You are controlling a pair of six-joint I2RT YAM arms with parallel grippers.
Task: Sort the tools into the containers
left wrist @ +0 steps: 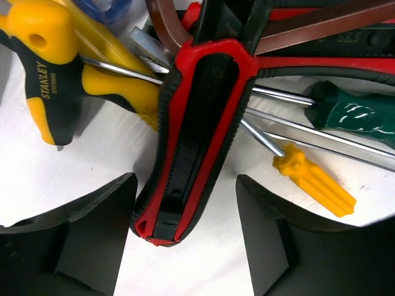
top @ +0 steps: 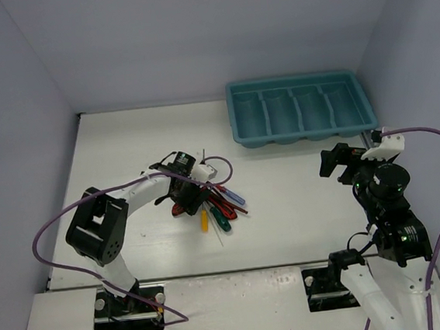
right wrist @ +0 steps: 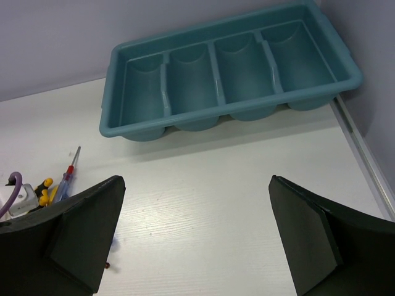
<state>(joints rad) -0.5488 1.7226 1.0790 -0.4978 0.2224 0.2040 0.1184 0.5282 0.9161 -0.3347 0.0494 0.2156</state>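
The tools lie in a pile point(top: 212, 208) left of the table's middle. My left gripper point(top: 182, 190) is down on that pile. In the left wrist view its jaws point(left wrist: 186, 185) straddle the red-and-black utility knife point(left wrist: 197, 135): the left finger touches it and the right finger stands apart. Around it lie a yellow-black T-handle point(left wrist: 43, 68), a green screwdriver point(left wrist: 358, 114) and a small yellow screwdriver point(left wrist: 315, 185). The teal tray of containers point(top: 300, 109) sits at the back right, its four compartments point(right wrist: 217, 68) bare. My right gripper point(top: 337, 161) hovers open in front of the tray, holding nothing point(right wrist: 196, 185).
Purple cables loop from both arms over the table. The side walls stand close to the table's left and right edges. A thin red-and-blue screwdriver point(right wrist: 69, 171) shows at the pile's edge in the right wrist view.
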